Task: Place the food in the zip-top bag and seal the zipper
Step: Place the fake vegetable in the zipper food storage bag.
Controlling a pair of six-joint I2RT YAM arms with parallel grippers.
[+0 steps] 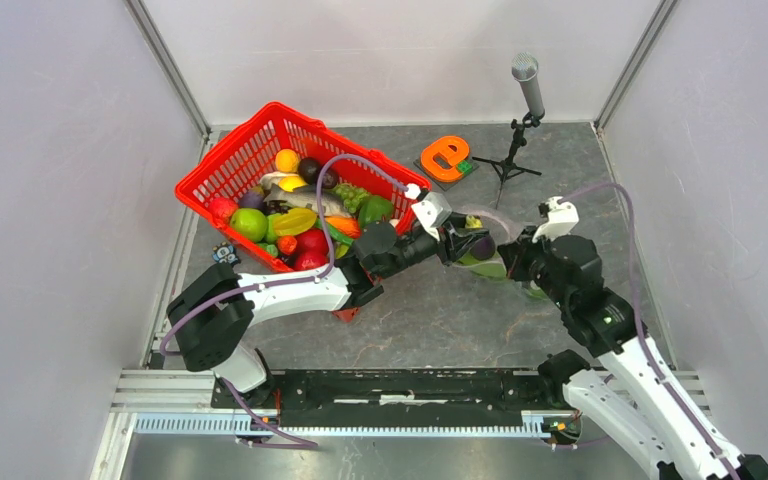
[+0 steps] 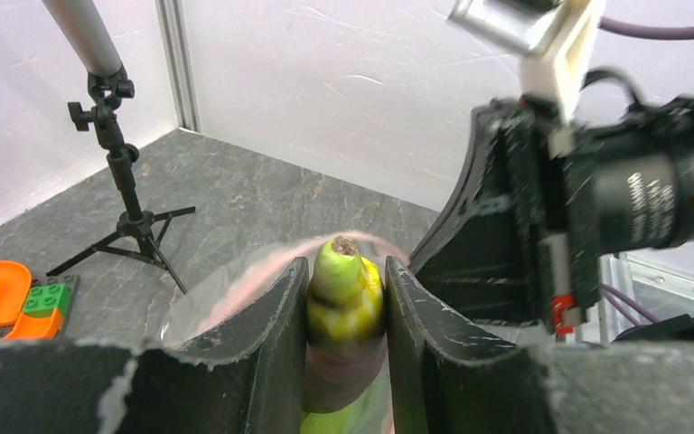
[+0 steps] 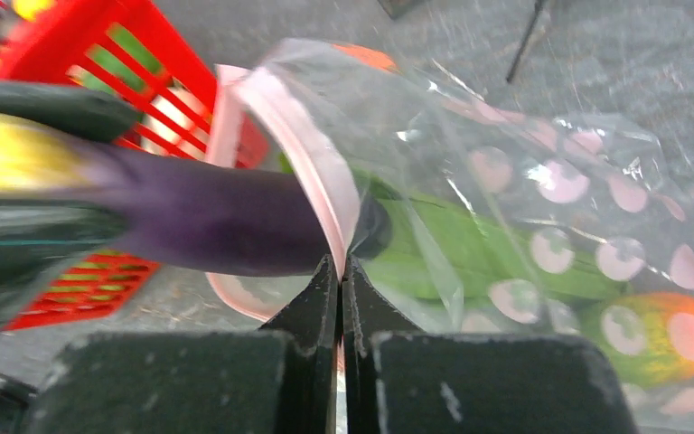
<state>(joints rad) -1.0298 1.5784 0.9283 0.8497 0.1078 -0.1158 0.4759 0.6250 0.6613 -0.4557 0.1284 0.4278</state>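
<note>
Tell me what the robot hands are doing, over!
Left gripper shut on eggplant, its tip in the bag mouth. Right gripper shut on zipper edge. Greens, orange fruit inside; zipper unsealed. Nothing blocking.

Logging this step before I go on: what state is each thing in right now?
zip-top bag: mouth open, green leafy piece and orange fruit inside.
zipper: unsealed, pinched by right gripper.
toy eggplant: partway through the mouth, gripped by left gripper.
red basket: loaded with toy food.
microphone stand: upright.
</note>
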